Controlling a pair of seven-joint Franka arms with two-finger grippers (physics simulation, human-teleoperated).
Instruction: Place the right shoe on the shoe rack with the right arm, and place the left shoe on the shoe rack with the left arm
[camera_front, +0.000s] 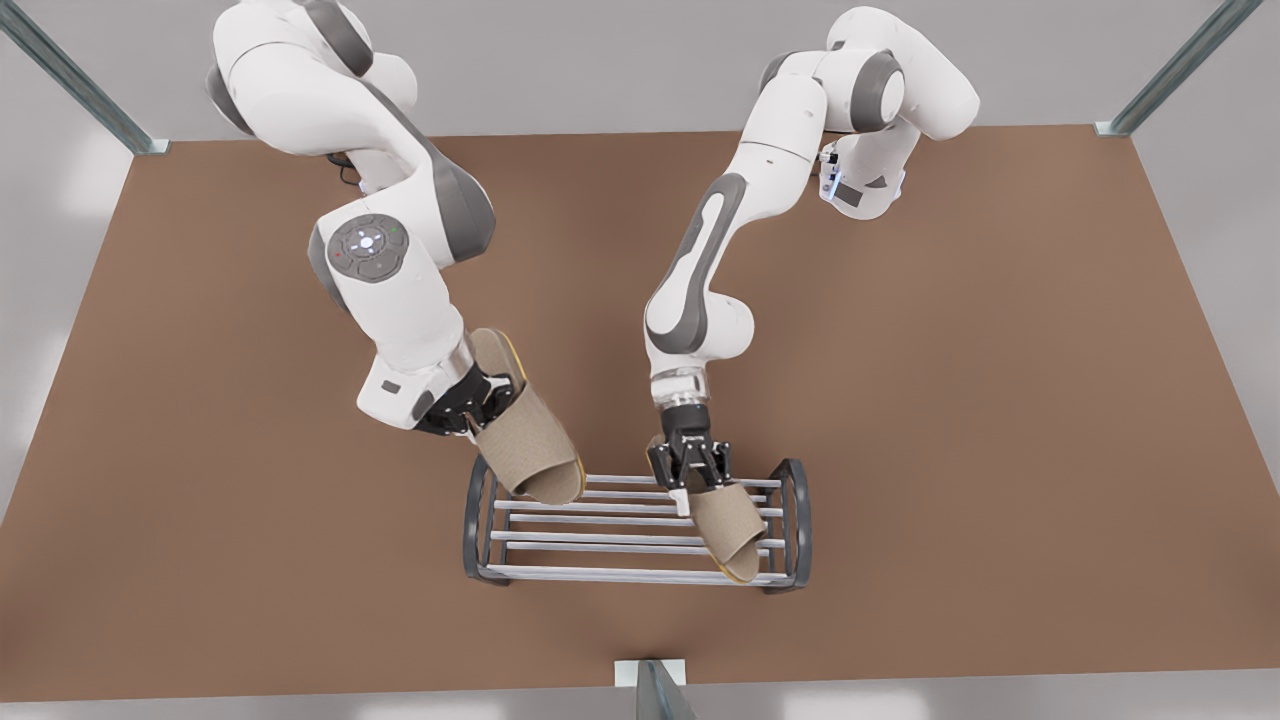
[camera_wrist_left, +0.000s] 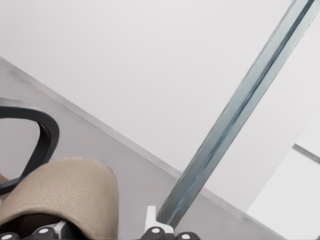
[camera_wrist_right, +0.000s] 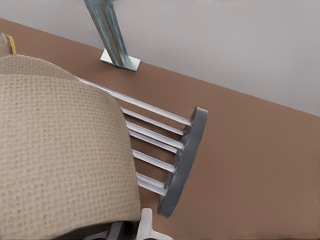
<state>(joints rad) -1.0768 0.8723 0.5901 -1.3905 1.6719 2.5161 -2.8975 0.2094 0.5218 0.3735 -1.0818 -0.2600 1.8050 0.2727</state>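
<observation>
The shoe rack (camera_front: 600, 575) stands near the table's front edge. My left gripper (camera_front: 697, 488) is at the rack's end on the front view's right, open around the heel of the left shoe (camera_front: 728, 535), a beige slipper lying across the bars. In the left wrist view one fingertip (camera_wrist_left: 150, 221) stands apart from this slipper (camera_wrist_left: 65, 195), just below a metal post. My right gripper (camera_front: 478, 408) is shut on the right shoe (camera_front: 525, 440), tilted toe-down above the rack's other end. The right wrist view shows that slipper (camera_wrist_right: 60, 150) over the bars (camera_wrist_right: 155, 137).
The brown table (camera_front: 950, 400) stretches wide on both sides of the rack. Metal posts stand at the far corners (camera_front: 1170, 70) and at the middle of the front edge (camera_front: 650, 685). Both arms' elbows rise over the far half of the table.
</observation>
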